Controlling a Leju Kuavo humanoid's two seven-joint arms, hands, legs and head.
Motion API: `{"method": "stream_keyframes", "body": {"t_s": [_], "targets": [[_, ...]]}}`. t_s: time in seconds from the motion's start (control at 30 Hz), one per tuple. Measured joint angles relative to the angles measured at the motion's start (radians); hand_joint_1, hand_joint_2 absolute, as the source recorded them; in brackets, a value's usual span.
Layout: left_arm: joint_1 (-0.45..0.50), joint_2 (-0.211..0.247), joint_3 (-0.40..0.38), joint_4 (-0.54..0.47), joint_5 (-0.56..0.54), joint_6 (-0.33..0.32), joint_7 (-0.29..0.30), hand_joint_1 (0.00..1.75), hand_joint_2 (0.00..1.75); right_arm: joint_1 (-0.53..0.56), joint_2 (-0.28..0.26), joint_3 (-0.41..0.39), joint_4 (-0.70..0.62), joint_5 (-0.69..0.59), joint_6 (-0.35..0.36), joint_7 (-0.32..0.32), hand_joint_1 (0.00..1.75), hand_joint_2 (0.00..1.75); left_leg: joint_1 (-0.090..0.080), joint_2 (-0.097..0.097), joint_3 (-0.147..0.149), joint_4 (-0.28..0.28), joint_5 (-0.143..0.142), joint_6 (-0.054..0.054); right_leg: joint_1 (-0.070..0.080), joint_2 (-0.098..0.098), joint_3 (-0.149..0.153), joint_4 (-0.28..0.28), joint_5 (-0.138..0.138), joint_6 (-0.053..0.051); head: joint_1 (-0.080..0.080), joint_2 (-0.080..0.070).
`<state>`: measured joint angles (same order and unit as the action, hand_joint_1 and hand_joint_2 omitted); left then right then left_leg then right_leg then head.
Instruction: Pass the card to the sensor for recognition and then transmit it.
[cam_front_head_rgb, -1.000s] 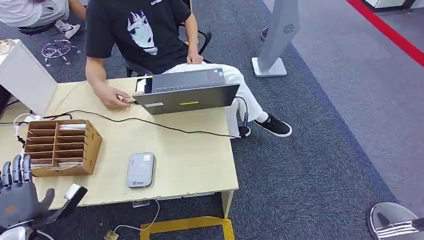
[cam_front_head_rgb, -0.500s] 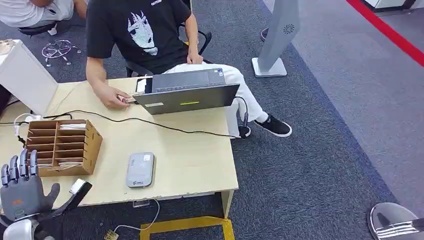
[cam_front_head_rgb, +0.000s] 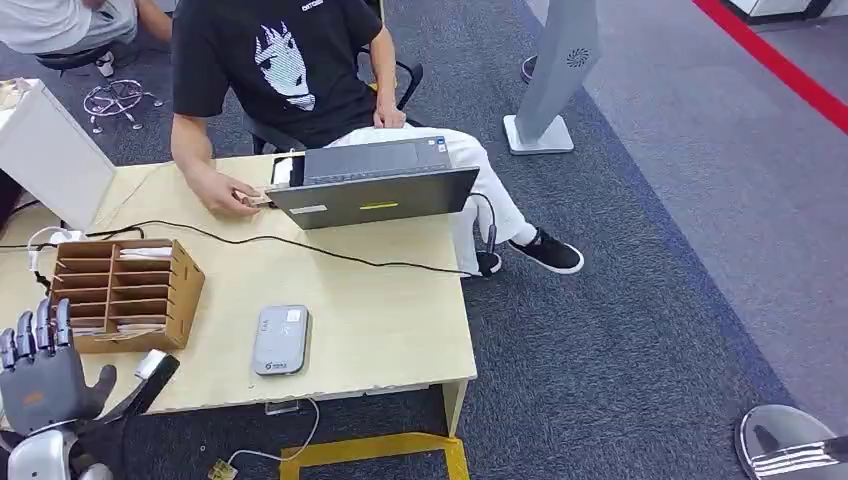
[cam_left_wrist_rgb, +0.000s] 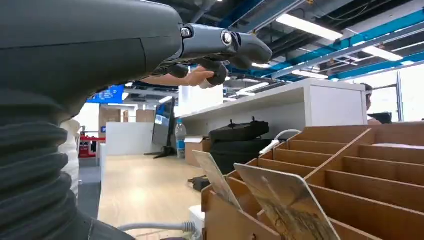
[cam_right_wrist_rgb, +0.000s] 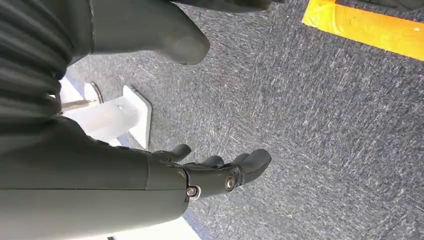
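While the left hand (cam_front_head_rgb: 40, 375) hovers with fingers (cam_front_head_rgb: 38, 327) spread and empty, the wooden rack (cam_front_head_rgb: 125, 293) on the table (cam_front_head_rgb: 370, 320) stands just beyond them

From its wrist, cards (cam_left_wrist_rgb: 285, 202) lean in the rack, beneath the fingers

The right hand (cam_right_wrist_rgb: 210, 172) hangs over carpet (cam_right_wrist_rgb: 325, 125), fingers loosely apart, holding nothing

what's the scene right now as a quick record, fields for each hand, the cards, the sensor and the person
left hand: open, fingers apart, holds nothing, near the table's front left corner
right hand: open, empty, over grey carpet
cards: upright in the wooden card rack
sensor: grey card reader, flat on the table, right of the rack
person: seated behind the laptop
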<state>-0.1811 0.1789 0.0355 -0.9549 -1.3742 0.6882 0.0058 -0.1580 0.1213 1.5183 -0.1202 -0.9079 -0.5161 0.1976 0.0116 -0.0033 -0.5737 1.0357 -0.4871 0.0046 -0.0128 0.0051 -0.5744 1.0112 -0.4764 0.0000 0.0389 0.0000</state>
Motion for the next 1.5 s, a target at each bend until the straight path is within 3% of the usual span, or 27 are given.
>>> {"method": "stream_keyframes", "body": {"t_s": [0.6,1.5], "targets": [[-0.075,-0.046,0.051,0.077,0.035,0.000,-0.114,0.00,1.75,-0.015,0.000,0.021,-0.001,0.012,0.000,0.008,0.00,1.75,0.000,0.000,0.000,0.000,0.000,0.000,0.000,0.000,0.000,0.000,0.000,0.000,0.000,0.000],[-0.102,-0.092,0.057,0.126,0.018,0.002,-0.131,0.00,1.75,-0.020,0.000,0.021,-0.005,0.007,0.010,0.005,0.00,1.75,0.000,0.000,0.000,0.001,0.000,0.000,0.000,0.000,0.000,0.000,0.000,0.000,0.000,0.000]]}}
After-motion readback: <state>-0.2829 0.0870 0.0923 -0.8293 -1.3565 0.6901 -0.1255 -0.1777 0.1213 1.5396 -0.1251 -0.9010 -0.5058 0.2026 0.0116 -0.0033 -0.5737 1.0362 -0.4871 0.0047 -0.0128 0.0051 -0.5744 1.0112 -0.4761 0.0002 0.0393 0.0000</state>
